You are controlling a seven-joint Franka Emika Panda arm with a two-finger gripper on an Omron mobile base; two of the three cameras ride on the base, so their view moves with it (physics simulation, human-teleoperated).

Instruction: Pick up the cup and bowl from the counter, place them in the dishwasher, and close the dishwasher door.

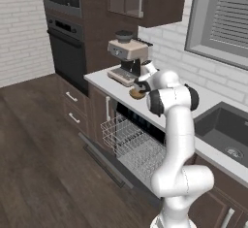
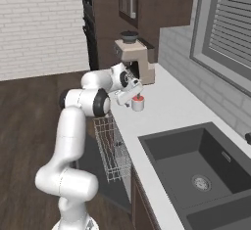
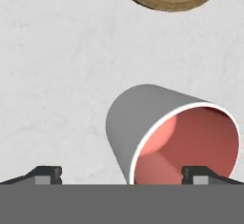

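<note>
We see the cup standing upright on the counter, near its front edge. The bowl sits on the same counter just beside the cup, apart from it. Behind both stands a coffee machine. Our gripper hangs directly over the cup with its fingertips spread wide, one on either side of the rim, not touching it. To the right along the counter lies the sink. Below the counter's front edge the dishwasher stands open, its door lowered toward the floor and its rack pulled out over the door. To the left stands a wall oven.
</note>
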